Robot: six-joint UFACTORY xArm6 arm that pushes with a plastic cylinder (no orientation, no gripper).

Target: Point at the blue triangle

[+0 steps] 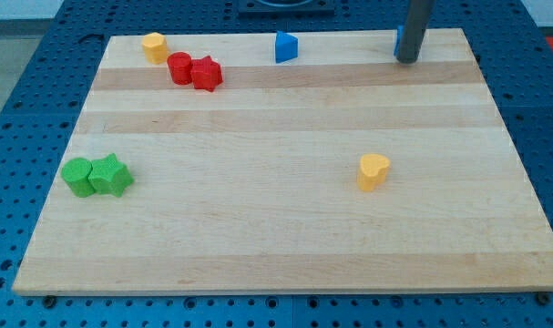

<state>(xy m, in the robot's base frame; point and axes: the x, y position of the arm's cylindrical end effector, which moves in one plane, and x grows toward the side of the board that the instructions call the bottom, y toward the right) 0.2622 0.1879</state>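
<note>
my tip [407, 60] rests on the board at the view's top right; it has no jaws. the blue triangle [286, 47] lies well apart, leftward.

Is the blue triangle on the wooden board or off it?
On: the blue triangle sits on the board near its top edge.
</note>
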